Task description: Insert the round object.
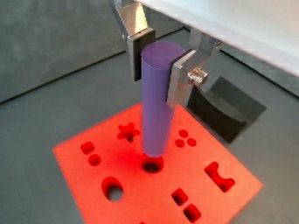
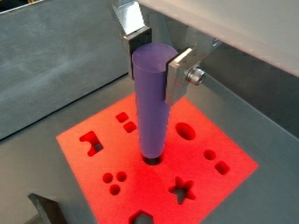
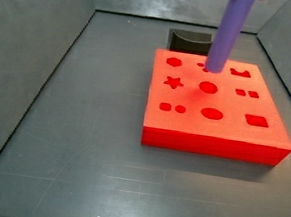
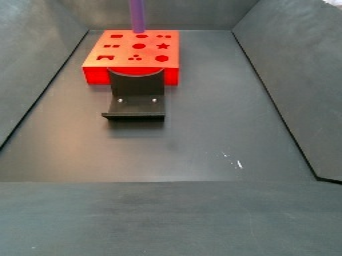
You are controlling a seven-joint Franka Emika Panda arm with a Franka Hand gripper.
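Note:
My gripper [image 1: 162, 66] is shut on the top part of the round object [image 1: 153, 105], a long purple cylinder held upright; both wrist views show this [image 2: 159, 61]. The cylinder's lower end [image 2: 149, 156] stands at a round hole in the top of the red block [image 1: 100, 131]. I cannot tell whether the end is inside the hole or just above it. In a side view the cylinder [image 3: 227, 36] comes down from the upper edge onto the block [image 3: 217, 145], and the gripper is out of frame. In a side view only the cylinder's lower part [image 4: 138, 12] shows over the block [image 4: 94, 73].
The red block has several differently shaped holes. The dark fixture [image 4: 135, 98] stands against one side of the block; it also shows in a side view [image 3: 189, 39] and in both wrist views [image 1: 228, 109] [image 2: 47, 210]. Grey walls enclose the dark floor [image 4: 201, 150].

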